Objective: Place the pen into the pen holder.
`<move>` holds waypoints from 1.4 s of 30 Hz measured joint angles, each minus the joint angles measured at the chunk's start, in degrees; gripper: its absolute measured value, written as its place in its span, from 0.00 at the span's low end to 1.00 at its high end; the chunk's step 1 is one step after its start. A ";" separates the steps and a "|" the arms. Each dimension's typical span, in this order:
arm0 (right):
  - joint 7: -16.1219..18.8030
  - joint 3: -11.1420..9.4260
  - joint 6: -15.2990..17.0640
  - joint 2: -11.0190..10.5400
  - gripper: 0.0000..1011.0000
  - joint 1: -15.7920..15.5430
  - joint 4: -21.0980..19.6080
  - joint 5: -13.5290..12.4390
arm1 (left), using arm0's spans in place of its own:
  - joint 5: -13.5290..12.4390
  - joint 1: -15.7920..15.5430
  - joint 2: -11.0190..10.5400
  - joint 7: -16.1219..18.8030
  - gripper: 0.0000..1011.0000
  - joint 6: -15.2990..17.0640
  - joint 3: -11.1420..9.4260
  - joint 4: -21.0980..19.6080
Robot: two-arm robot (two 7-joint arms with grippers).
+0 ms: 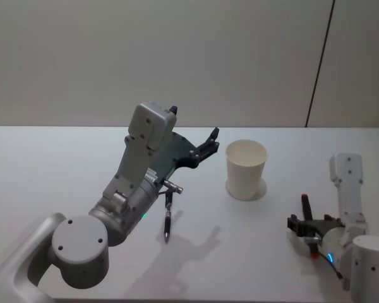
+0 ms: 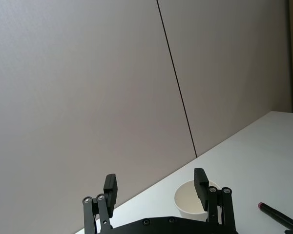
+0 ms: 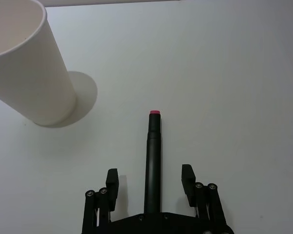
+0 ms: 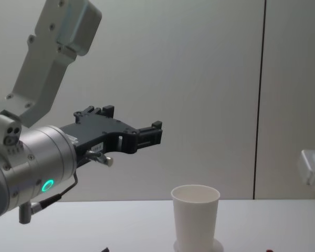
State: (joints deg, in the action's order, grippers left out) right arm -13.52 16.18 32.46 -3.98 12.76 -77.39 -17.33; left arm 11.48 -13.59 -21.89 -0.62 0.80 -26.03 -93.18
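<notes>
Your pen [image 3: 153, 156] lies flat on the counter [image 1: 63, 158], a dark barrel with a pink end, and that pink end points away from the robot. It sits to the right of the pen holder [image 1: 246, 170] and nearer the robot, the two well apart. Your right claw [image 3: 150, 173] is down low right over it, released, one finger on each side of the barrel. There's a gap on both sides, so nothing is touching as far as the right wrist view shows. The pink end sticks out past the fingertips. The pen holder stands upright on the counter, mouth up.

Swing across to your left claw [image 1: 210, 142]. It's up in the air, spread wide and holding nothing, aimed toward the wall behind. In the head view its tips sit just left of the holder's rim. From the chest view it hangs well above that rim and off to the left. Under that left arm a second pen [image 1: 167, 218] lies on the counter, dark, running roughly toward and away from the robot. It's left of the holder and apart from it.
</notes>
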 joint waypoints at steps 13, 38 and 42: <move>0.16 0.43 0.27 1.15 0.42 1.11 2.76 1.94 | 0.00 0.00 0.00 0.00 0.99 0.00 0.00 0.00; -0.14 0.33 0.31 2.09 0.17 1.62 3.60 4.08 | 0.00 0.00 0.00 0.00 0.99 0.00 0.00 0.00; 0.49 0.24 -1.46 1.86 0.17 1.10 2.04 4.75 | 0.00 0.00 0.00 0.00 0.99 0.00 0.00 0.00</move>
State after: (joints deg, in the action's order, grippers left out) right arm -13.03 16.42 31.00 -2.12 13.87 -75.34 -12.58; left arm 11.48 -13.59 -21.89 -0.63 0.80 -26.02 -93.18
